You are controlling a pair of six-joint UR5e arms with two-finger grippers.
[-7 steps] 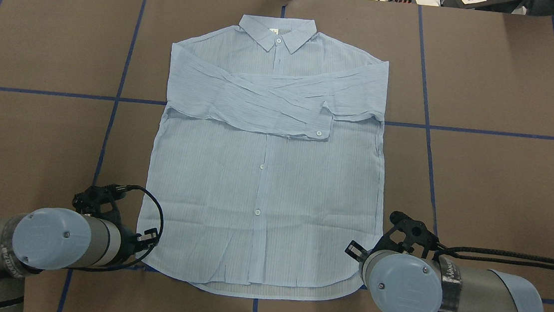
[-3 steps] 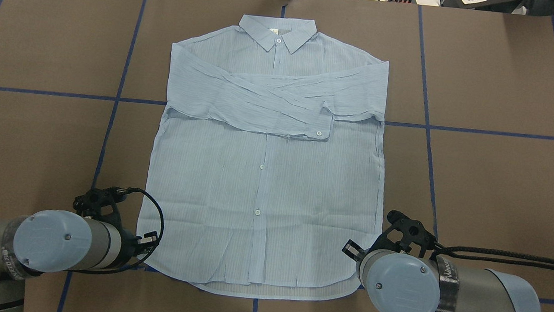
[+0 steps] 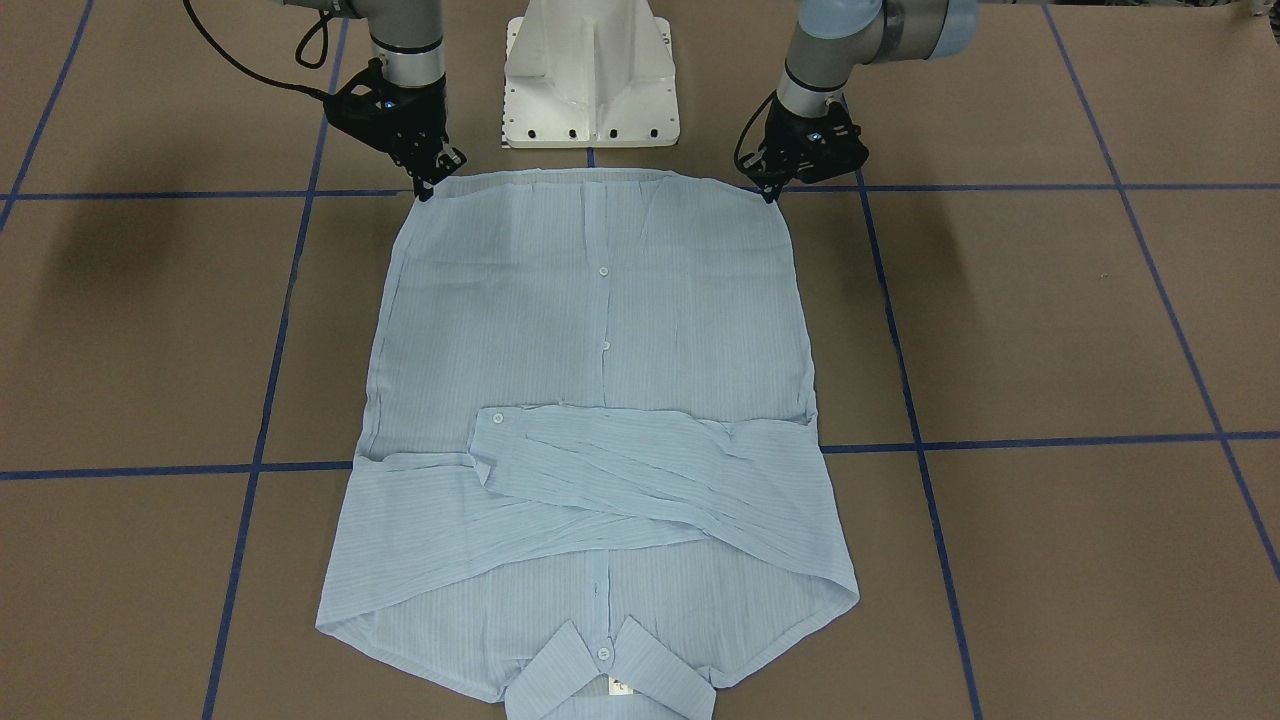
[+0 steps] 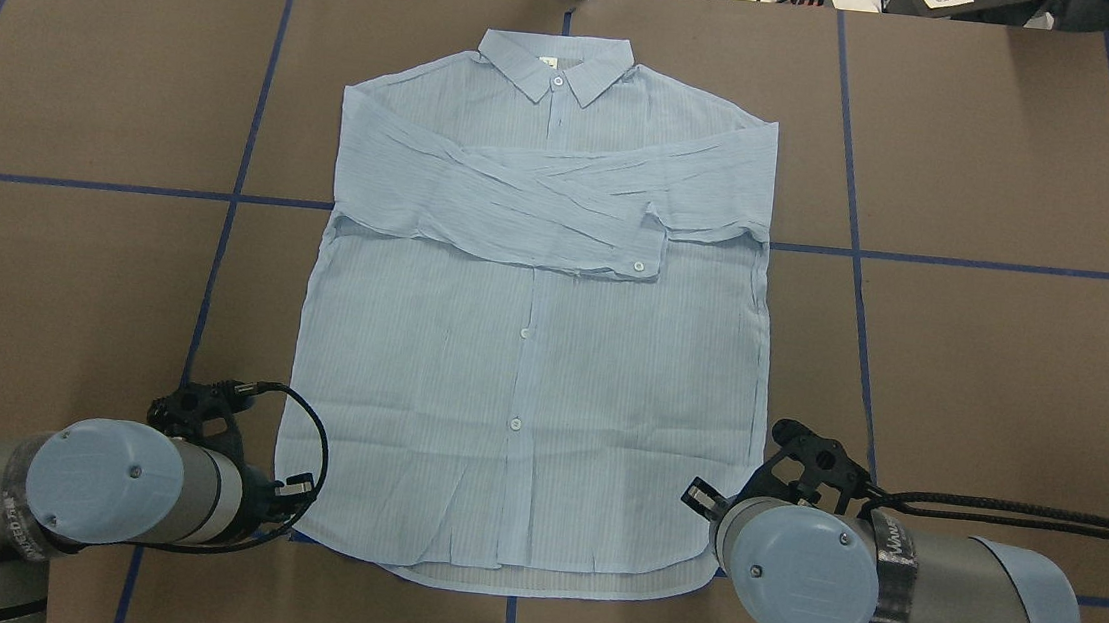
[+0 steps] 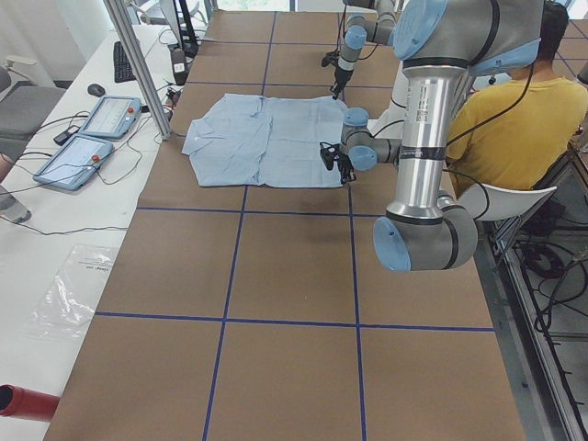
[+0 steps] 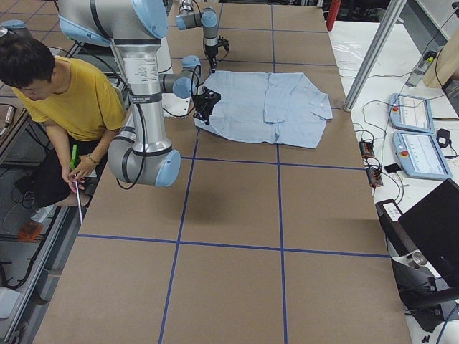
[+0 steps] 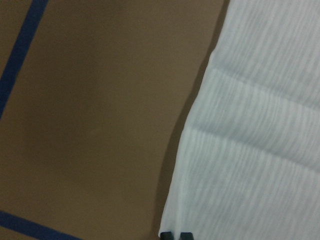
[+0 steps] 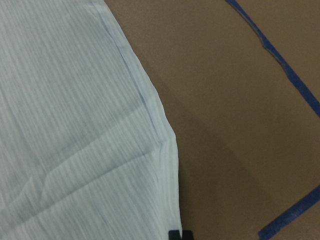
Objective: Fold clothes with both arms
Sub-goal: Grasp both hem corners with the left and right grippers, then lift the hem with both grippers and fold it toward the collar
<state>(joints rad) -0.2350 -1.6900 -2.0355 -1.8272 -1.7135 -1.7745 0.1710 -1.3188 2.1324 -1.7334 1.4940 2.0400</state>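
Observation:
The light blue shirt [image 4: 531, 350] lies flat and buttoned on the brown table, collar far from the robot, both sleeves folded across the chest. In the front-facing view my left gripper [image 3: 770, 192] stands at one hem corner and my right gripper [image 3: 428, 188] at the other. In the left wrist view the fingertips [image 7: 176, 235] sit close together on the hem edge of the shirt [image 7: 260, 150]. In the right wrist view the fingertips [image 8: 180, 235] do the same on the shirt [image 8: 75, 125]. Both look shut on the fabric, low at the table.
The white pedestal base [image 3: 590, 80] stands just behind the hem. Blue tape lines [image 4: 233, 198] grid the table. A person in a yellow shirt [image 6: 79, 100] sits behind the robot. Control tablets [image 5: 92, 129] and a metal post [image 5: 138, 64] are beyond the collar end.
Both arms have shifted slightly toward the hem corners. The shirt has stayed nearly still; only its edge by the right gripper has moved a trace.

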